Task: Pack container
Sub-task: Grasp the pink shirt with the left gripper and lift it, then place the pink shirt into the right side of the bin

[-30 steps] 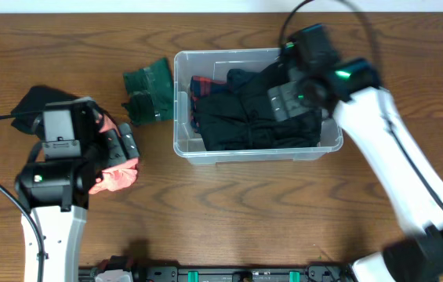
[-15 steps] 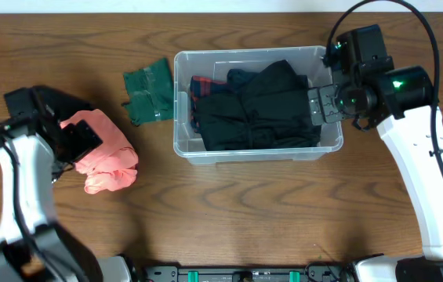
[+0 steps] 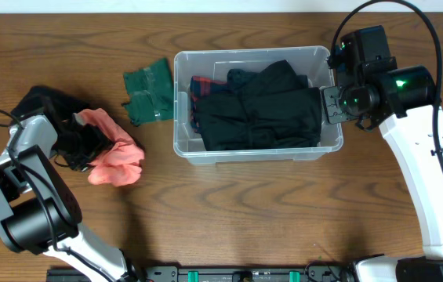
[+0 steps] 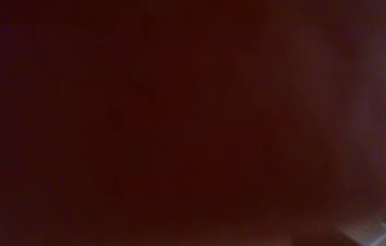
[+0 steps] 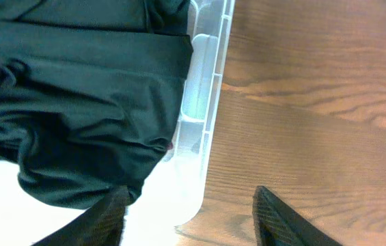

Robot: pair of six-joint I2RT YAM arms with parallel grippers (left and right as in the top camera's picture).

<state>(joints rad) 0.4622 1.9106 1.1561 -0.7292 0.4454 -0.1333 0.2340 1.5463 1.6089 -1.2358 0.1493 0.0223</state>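
Observation:
The clear container [image 3: 180, 117] stands at the middle back of the table and holds black garments [image 3: 260, 113] and a plaid piece [image 3: 201, 84]. My right gripper [image 3: 332, 106] is at its right wall. In the right wrist view this gripper [image 5: 191, 197] is open and straddles the container wall [image 5: 203, 102], one finger over the black cloth [image 5: 76, 102] and the other over the table. My left gripper [image 3: 86, 146] is pressed into a coral-pink garment [image 3: 115, 160] at the left. The left wrist view shows only dark red, so its jaws are hidden.
A folded green garment [image 3: 149, 92] lies just left of the container. A black garment [image 3: 39, 102] lies at the far left behind the pink one. Cables trail from both arms.
My right gripper left the clothes inside the container, moved to its right wall, and its jaws narrowed. My left arm swung round and the gripper sank into the pink garment, which shifted slightly.

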